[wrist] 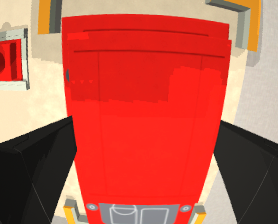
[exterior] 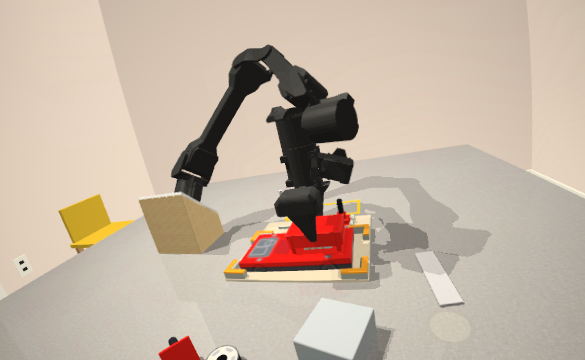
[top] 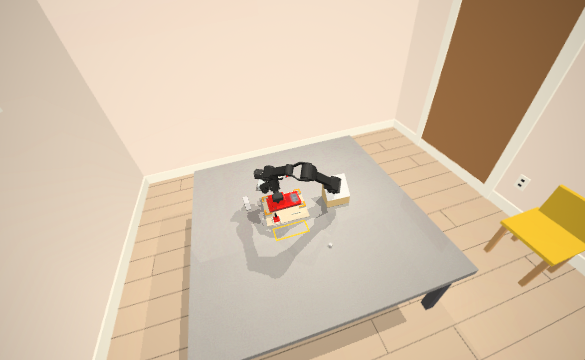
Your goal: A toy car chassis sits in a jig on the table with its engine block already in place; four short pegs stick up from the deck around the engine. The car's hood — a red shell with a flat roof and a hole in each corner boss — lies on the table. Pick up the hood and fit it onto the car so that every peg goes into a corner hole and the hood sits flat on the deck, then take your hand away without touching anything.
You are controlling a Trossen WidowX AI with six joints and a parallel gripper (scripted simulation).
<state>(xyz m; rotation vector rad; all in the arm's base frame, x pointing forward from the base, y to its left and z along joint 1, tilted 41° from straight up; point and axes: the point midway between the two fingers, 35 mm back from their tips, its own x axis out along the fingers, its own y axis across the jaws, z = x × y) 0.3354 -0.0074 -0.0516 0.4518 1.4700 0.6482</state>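
Observation:
The red chassis (top: pixel 299 203) (exterior: pixel 272 258) (wrist: pixel 93 217) lies in the cream jig (top: pixel 297 216) (exterior: pixel 292 276) (wrist: pixel 45 102), between its orange corner brackets. The red hood (exterior: pixel 329 226) (wrist: pixel 145 150) is upright over one end of the deck, away from the grey window panel. It looks roughly lined up with the chassis. My gripper (top: pixel 277 200) (exterior: pixel 316 231) (wrist: pixel 146 124) points down and is shut on the hood, one finger on each long side. The engine block, pegs and corner holes are hidden. I cannot tell whether the hood touches the deck or the pegs are in the holes.
A small red part with a black knob (top: pixel 276 219) (wrist: pixel 1 62) stands beside the chassis on the jig board. A wooden block (top: pixel 337 201) (exterior: pixel 172 225) is near the arm's base. A white strip (top: pixel 246 203) (exterior: pixel 439 280), a yellow outline (top: pixel 291 236) and a pale grey block (exterior: pixel 337 330) are around the jig.

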